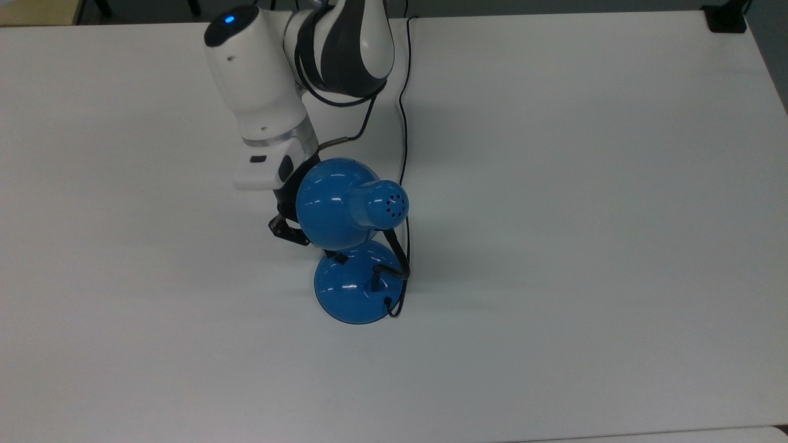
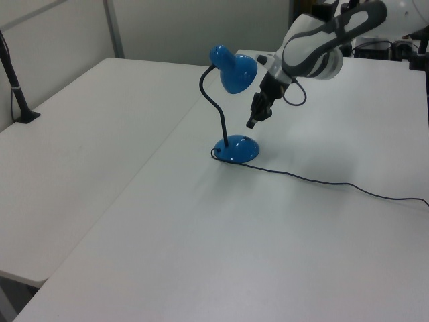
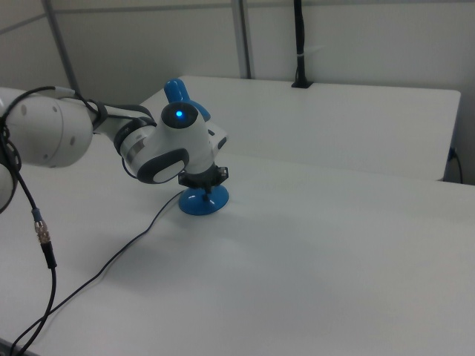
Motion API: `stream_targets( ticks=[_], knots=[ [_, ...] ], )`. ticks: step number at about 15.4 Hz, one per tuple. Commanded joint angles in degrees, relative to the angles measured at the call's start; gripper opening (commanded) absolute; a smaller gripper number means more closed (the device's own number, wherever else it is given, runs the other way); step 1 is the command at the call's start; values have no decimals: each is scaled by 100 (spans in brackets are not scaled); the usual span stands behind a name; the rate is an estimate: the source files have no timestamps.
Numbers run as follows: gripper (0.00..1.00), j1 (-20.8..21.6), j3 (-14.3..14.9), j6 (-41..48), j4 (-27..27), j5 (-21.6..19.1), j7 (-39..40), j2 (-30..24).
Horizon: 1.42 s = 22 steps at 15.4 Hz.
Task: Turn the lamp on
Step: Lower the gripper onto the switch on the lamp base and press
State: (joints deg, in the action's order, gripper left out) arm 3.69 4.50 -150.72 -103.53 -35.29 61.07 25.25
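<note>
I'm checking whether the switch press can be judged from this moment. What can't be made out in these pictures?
- Much of the gripper: in the top view, hidden under the lamp shade.
- Fingertip contact with the switch: too small in the left view; in the right view the arm's wrist covers the shade.
- Bulb lit or not: shade opening faces away in every view.
</note>
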Motion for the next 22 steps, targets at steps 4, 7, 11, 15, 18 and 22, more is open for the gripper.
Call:
stream_targets(
  ticks=[4,7,11,15,18,22],
  knots=[
    [0,229,42,-169,184,-180,142,217],
    [0,273,25,-169,184,-180,133,217],
    [0,264,-19,-169,184,-153,177,235],
    [0,273,-10,-169,158,-162,186,191],
    [0,256,-2,-160,149,-162,203,164],
    [0,256,51,-134,123,-145,212,121]
  ],
)
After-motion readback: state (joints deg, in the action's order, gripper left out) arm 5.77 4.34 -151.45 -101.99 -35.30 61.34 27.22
